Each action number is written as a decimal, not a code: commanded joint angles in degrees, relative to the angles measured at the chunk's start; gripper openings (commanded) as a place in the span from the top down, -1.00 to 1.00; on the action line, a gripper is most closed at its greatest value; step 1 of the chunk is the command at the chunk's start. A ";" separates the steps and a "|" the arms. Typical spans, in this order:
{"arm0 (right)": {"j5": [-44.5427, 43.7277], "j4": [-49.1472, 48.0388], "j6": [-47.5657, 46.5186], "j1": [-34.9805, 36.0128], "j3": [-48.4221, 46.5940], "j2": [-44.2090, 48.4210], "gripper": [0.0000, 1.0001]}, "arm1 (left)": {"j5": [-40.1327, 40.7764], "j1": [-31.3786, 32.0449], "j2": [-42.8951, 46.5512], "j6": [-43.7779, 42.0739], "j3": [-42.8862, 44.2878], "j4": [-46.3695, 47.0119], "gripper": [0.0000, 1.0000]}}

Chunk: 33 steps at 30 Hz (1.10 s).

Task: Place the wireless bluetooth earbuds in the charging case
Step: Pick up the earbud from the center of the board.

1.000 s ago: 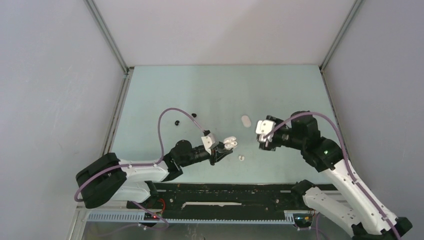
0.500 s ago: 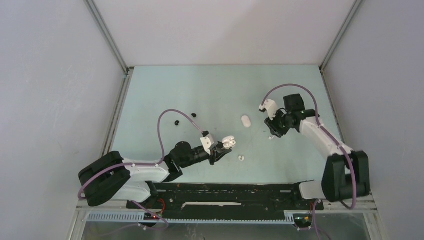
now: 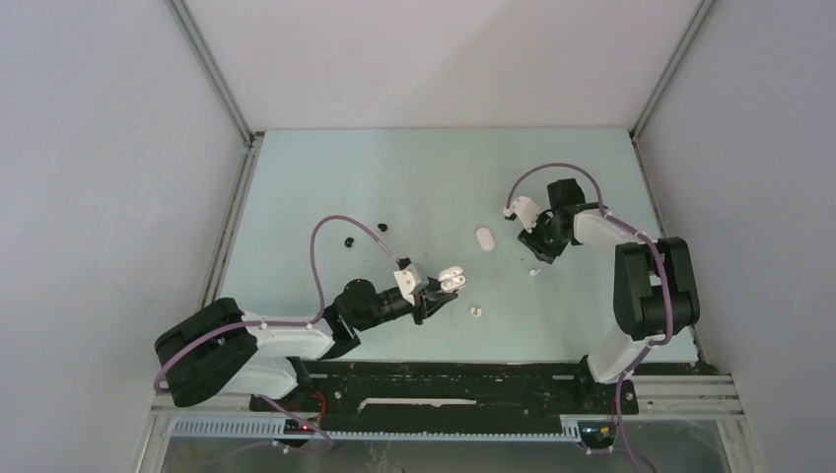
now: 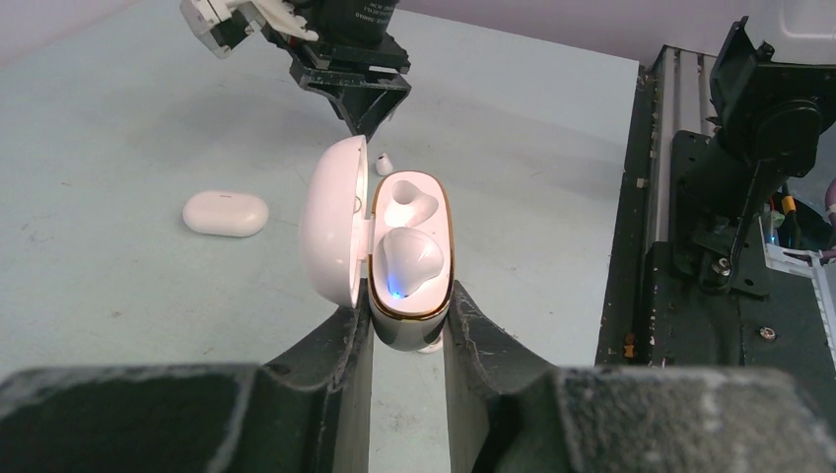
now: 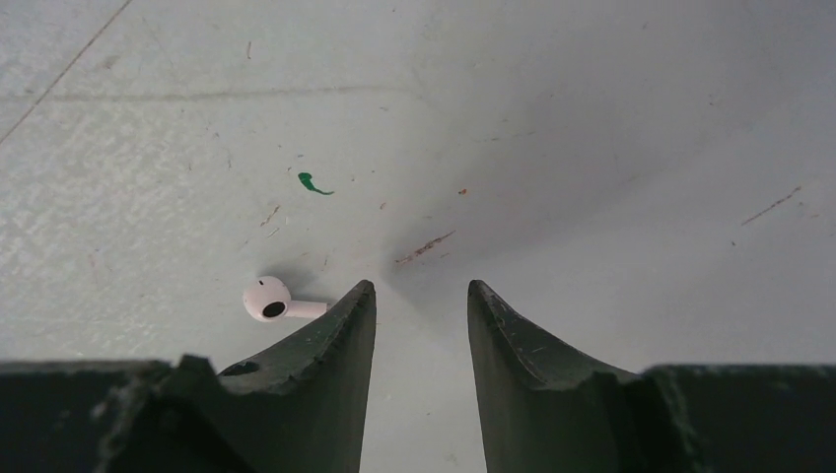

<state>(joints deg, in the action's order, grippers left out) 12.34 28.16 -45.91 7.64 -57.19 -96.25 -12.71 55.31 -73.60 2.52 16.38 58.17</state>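
**Right arm swung out to the loose earbud**

Top view: my right gripper [image 3: 540, 250] had swung away from the centre and dropped beside a white earbud [image 3: 534, 271]; the surface [image 3: 325, 168] lay bare around it, the right edge well off, a closed white case [image 3: 484, 238] near.

Left wrist: the left gripper [image 4: 406, 315] stayed clamped on the open charging case [image 4: 409, 246]; a second earbud [image 4: 409, 258] seemed seated, one socket free.

Right wrist: the jaws stood partly apart and empty; the white earbud lay just outside one finger, so I judged a sideways shift was due.
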 commanded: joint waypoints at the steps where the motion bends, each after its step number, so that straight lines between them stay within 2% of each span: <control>1: 0.19 0.13 -2.86 -0.11 -2.16 -1.29 0.15 | -0.82 -0.44 0.35 -0.62 -0.35 3.26 1.00; 12: 2.72 7.25 -4.29 0.55 0.01 -0.06 0.19 | -1.61 -0.44 0.22 -0.44 0.03 3.26 1.00; 24: 5.68 8.21 -0.37 6.50 1.99 1.31 0.20 | -2.16 -0.42 0.23 -0.32 0.17 3.26 0.99; 33: 5.88 7.41 1.52 6.88 1.99 1.08 0.24 | -2.40 -0.46 0.24 -0.39 0.44 2.33 0.99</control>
<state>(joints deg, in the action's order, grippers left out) 16.95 35.40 -46.00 14.50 -55.33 -96.51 -14.22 55.09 -73.60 2.55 16.38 58.17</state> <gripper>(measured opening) 0.387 0.282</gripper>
